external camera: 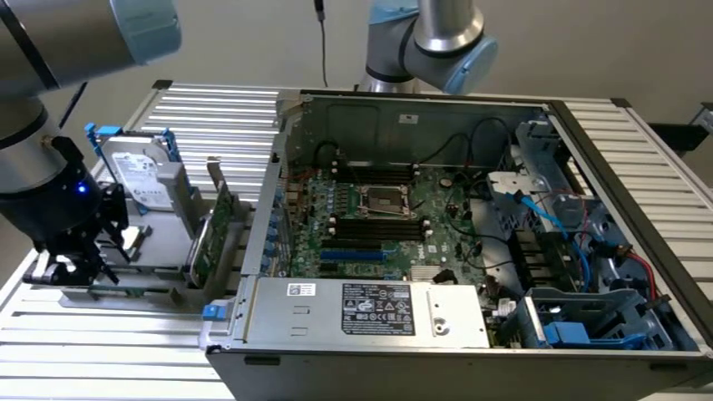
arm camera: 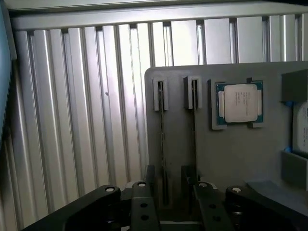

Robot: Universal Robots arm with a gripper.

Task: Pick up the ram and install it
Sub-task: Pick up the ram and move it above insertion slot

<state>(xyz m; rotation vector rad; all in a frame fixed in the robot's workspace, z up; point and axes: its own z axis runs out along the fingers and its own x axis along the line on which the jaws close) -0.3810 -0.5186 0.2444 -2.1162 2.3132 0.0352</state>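
Black fingers of my claw stand partly open, gripping nothing, straddling the ram, which stands on edge in a slot of the grey holder on the slatted bench, near a processor.

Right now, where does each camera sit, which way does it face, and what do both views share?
Exterior view: off the arm, raised, looking down over the open computer case and the grey holder tray at the exterior view's left; the arm and gripper show.
Wrist view: on the wrist, looking down past the gripper at the tray, the ram on edge and a processor; its open black fingers show.
Shared: the tray and the gripper above it.
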